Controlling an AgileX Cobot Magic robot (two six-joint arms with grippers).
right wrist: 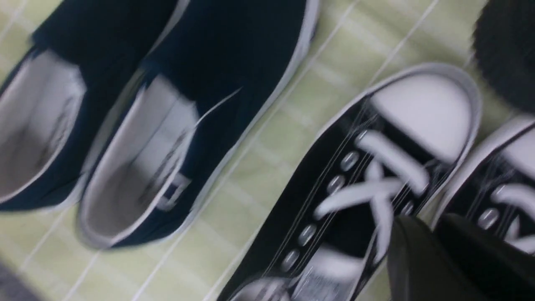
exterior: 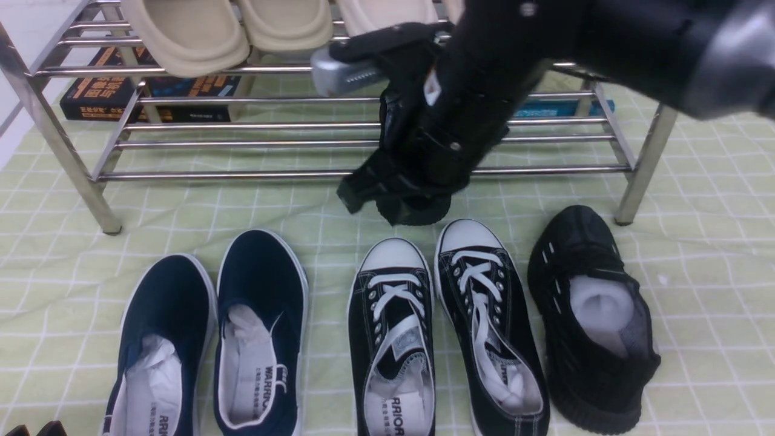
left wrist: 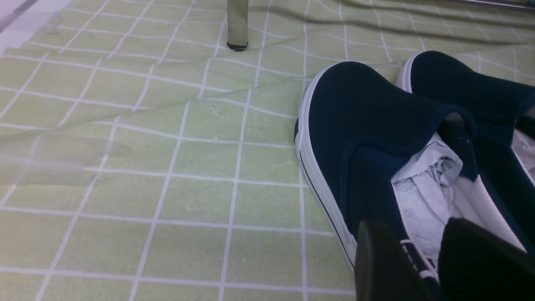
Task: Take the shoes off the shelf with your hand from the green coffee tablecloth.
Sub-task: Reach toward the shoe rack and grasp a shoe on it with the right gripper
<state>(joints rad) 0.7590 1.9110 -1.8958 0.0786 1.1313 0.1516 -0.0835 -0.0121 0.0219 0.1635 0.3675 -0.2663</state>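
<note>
The shoes (exterior: 590,321) are black knit sneakers with ribbed soles and small white dashes. Far to the left of the hand (right wrist: 432,234), the left gripper (left wrist: 416,234) hovers low over the cloth with its fingers apart and holding nothing, near the navy slip-ons (exterior: 260,290). Up and to the left of the hand, beige slippers (exterior: 187,36) rest on the top tier of the shelf (exterior: 242,126). The slip-ons sit side by side on the green checked tablecloth (exterior: 714,254), down and left of the hand, with white paper stuffed inside. Below the hand stand the black canvas sneakers (exterior: 478,290), their white toe caps pointing at the shelf.

The hand reaches in from the upper right across the front of the shelf's lower rails, fingers aimed down at the cloth. Its silver-grey block (exterior: 339,75) juts out on its left side. In the right wrist view the fingers lie close together over the canvas sneakers' laces, but with the blur I cannot tell whether they are closed or gripping anything.

Right against the hand's lower end is a dark shape (exterior: 415,212) with a ribbed, rounded end, just behind the canvas toe caps. It looks like one knit sneaker, though it merges with the black arm. The other knit sneaker lies flat on the cloth, down and right of the hand — off the shelf, toe toward the rack's right leg, white stuffing inside.
</note>
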